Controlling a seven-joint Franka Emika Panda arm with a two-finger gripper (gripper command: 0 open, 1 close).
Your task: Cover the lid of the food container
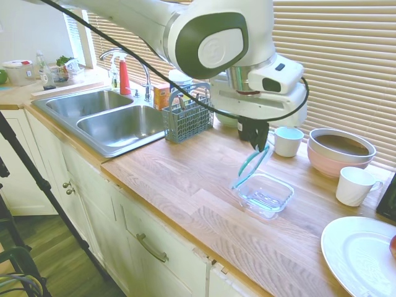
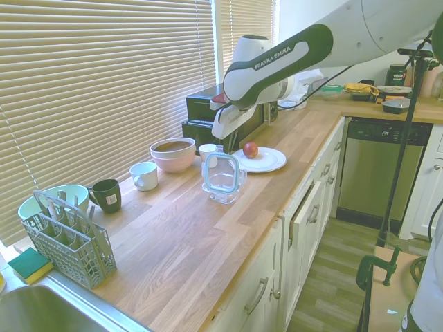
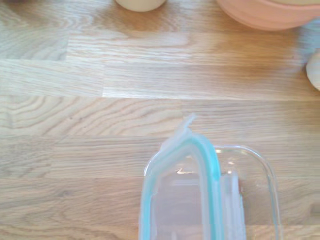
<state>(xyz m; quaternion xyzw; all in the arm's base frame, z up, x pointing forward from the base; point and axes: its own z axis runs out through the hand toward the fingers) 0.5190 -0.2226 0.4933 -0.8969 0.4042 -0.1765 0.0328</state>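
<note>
The lid [image 1: 250, 168], clear with a teal rim, hangs tilted almost on edge from my gripper [image 1: 255, 145], which is shut on its upper edge. Its lower edge reaches down to the near-left rim of the food container [image 1: 267, 195], a shallow clear glass dish standing on the wooden counter. In the second exterior view the lid [image 2: 223, 173] stands upright over the food container [image 2: 225, 195]. The wrist view shows the lid [image 3: 175, 200] leaning over the left part of the food container [image 3: 261, 190].
Behind the dish stand a white mug [image 1: 288, 141], a pink bowl [image 1: 340, 151] and a white cup [image 1: 355, 185]. A white plate [image 1: 359, 253] lies at the right. A utensil basket [image 1: 188, 115] and the sink [image 1: 120, 124] are at the left.
</note>
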